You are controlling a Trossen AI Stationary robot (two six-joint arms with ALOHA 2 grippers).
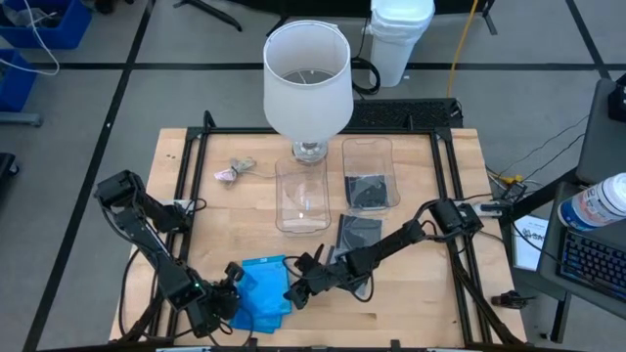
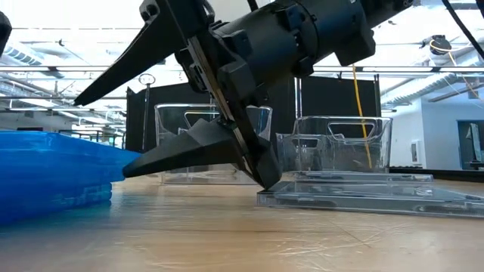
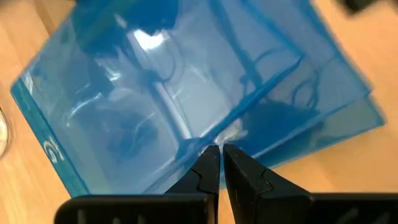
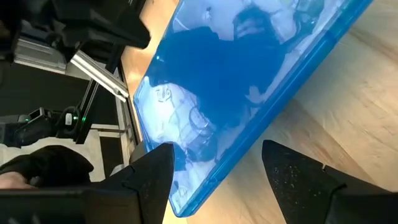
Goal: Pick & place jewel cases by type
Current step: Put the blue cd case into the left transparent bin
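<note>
A loose stack of bright blue jewel cases (image 1: 262, 291) (image 2: 45, 174) (image 3: 186, 81) (image 4: 249, 81) lies flat near the table's near edge. My left gripper (image 1: 233, 282) (image 3: 219, 155) is shut at the stack's left side. My right gripper (image 1: 293, 288) (image 2: 100, 136) (image 4: 217, 168) is open at the stack's right side, its fingers spread either side of a blue case's edge. Two smoky grey cases lie overlapping on the table under my right arm. Another grey case (image 1: 370, 191) lies in the right clear tub. My left gripper's shut fingertips (image 3: 211, 158) meet the edge of the top blue case (image 3: 202, 144), slanting down from the table's left. I cannot tell whether any plastic sits between them. The stack lies flat on the table. My right gripper's lower finger (image 2: 132, 168) ends at the stack's right edge; I cannot tell whether it touches.
A lamp with a white shade (image 1: 307, 83) stands at the far middle of the table. Two clear tubs (image 1: 301, 196) (image 1: 368, 161) sit in front of it. A small pinkish-grey lump (image 1: 233, 171) lies at the far left. Black frame rails (image 1: 191, 186) run along both sides.
</note>
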